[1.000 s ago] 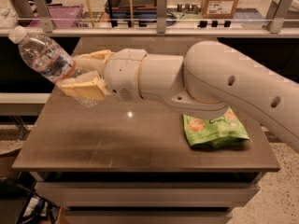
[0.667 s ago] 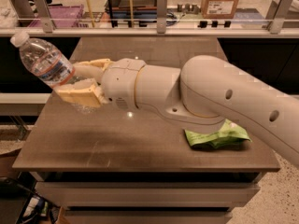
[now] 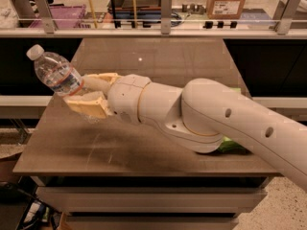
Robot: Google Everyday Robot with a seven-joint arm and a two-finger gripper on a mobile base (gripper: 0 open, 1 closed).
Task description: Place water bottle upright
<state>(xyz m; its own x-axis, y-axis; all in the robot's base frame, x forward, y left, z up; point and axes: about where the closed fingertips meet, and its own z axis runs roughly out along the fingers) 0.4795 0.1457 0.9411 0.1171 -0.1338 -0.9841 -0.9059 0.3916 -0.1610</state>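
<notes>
the gripper (image 3: 82, 91), clamped on the lower end of the bottle (image 3: 56, 73), holds it tilted, cap up-left, above the left edge of the desk (image 3: 144, 147), so it should bring the bottle inboard, turn it vertical and lower the base flat before releasing.

You have the gripper (image 3: 81, 91) at the left of the frame, above the left part of the table (image 3: 144, 147). Its two tan fingers (image 3: 91, 107) clamp the base end of the water bottle (image 3: 56, 73). The bottle is clear of the surface and tilted, with its white cap (image 3: 34, 52) pointing to the upper left. Your arm (image 3: 216, 119) comes in from the lower right and hides most of a green snack bag (image 3: 231, 145) on the table's right side. A cardboard box (image 3: 223, 1) sits at upper right.
</notes>
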